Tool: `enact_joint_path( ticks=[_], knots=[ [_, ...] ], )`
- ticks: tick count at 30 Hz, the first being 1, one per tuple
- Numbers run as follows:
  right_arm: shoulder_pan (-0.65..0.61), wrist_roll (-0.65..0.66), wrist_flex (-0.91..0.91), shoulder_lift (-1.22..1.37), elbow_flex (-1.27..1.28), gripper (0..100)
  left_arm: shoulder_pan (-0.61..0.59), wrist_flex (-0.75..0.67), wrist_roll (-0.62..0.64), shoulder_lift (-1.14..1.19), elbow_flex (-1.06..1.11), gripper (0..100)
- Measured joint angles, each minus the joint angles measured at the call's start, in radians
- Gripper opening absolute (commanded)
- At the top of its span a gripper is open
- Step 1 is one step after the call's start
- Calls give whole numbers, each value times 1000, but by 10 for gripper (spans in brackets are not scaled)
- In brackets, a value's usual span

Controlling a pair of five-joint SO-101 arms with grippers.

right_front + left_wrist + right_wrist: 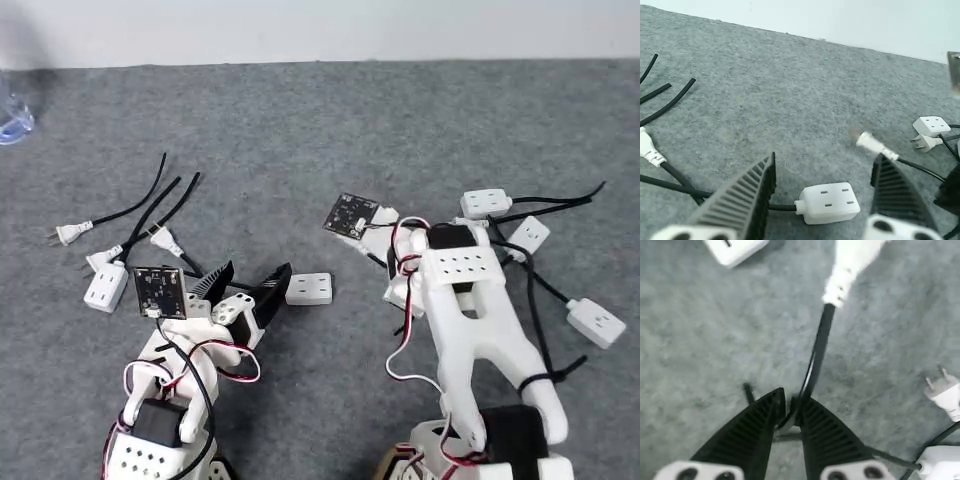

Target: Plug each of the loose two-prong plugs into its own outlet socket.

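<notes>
1. Now the left end effector [255,272] is wide open. A white socket [308,288] lies on the gray surface [300,130] just beside it, at 3 o'clock in the high view.
2. The right end effector [791,399] is shut tight on a black cord [817,340], a bit back from its white plug [852,260].
3. To do this step well, I think the left one should hold the socket flat and steady. The right one should line the prongs up with the slots and push straight in.
4. The cord is bendy, so the plug may wobble. Go slow.
5. There is lots of open room at 12 o'clock. More sockets [487,203] and cords crowd the side at 3 o'clock. Loose plugs [65,235] lie at 9 o'clock.
</notes>
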Motion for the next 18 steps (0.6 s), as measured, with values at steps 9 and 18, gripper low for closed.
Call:
enact_joint_path(
  ticks=[9,18],
  knots=[
    [15,-52,-94,0,15,278,0,0,0,0,0,291],
    [114,-55,-94,0,23,94,0,0,0,0,0,291]
  ],
)
